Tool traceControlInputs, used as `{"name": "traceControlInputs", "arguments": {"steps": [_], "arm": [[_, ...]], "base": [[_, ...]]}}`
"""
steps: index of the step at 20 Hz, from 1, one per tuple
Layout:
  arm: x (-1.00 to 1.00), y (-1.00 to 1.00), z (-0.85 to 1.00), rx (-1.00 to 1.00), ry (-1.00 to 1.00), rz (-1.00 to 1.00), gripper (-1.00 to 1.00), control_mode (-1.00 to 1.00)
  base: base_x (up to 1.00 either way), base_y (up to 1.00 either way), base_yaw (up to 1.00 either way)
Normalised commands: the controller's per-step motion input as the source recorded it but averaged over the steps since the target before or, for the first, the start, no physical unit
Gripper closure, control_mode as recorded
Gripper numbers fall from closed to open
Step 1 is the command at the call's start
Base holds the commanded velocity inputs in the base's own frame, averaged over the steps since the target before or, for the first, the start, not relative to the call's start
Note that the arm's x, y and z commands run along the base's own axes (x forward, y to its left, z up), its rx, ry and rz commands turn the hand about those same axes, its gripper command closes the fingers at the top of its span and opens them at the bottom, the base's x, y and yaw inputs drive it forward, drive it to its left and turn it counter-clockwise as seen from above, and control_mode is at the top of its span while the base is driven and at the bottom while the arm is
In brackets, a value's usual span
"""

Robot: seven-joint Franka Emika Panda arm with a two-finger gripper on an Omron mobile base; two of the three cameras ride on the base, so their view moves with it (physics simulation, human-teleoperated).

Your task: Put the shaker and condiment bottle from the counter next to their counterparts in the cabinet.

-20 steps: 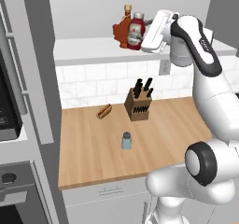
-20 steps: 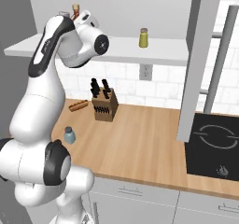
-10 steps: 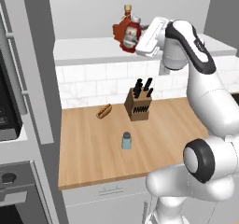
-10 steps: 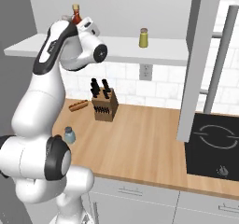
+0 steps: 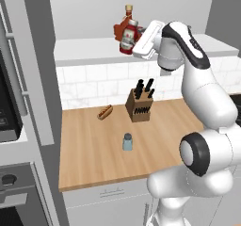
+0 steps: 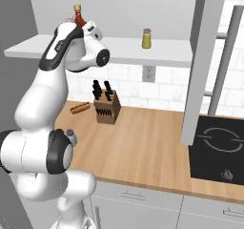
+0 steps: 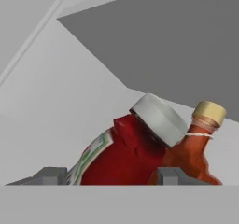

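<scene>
We have the condiment bottle clamped between our hand's fingers at cabinet height, its white cap leaning at one o'clock against the maple-leaf bottle. It looks a light, stiff, smooth plastic body, best gripped mid-body across the label. The shaker stands on the surface, small, light and rigid, so we would pinch its sides below the cap.

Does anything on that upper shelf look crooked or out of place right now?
Yes. The ketchup bottle is tilted on the shelf, leaning toward the maple-leaf bottle, with the claw around it. The yellow shaker stands upright.
</scene>
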Motion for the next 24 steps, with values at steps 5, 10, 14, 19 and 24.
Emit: {"name": "traceControlInputs", "arguments": {"steps": [5, 10, 14, 19, 24], "arm": [[0.24, 0.0, -0.05, 0.01, 0.0, 0.0, 1.0, -1.0], [0.12, 0.03, -0.09, 0.0, 0.0, 0.0, 1.0, -1.0], [0.01, 0.13, -0.14, 0.0, 0.0, 0.0, -1.0, -1.0], [0.0, 0.11, -0.19, 0.0, 0.0, 0.0, -1.0, -1.0], [0.0, 0.07, -0.19, 0.0, 0.0, 0.0, -1.0, -1.0]], "base": [[0.0, 0.0, 0.0], [0.0, 0.0, 0.0], [0.0, 0.0, 0.0], [0.0, 0.0, 0.0], [0.0, 0.0, 0.0]]}}
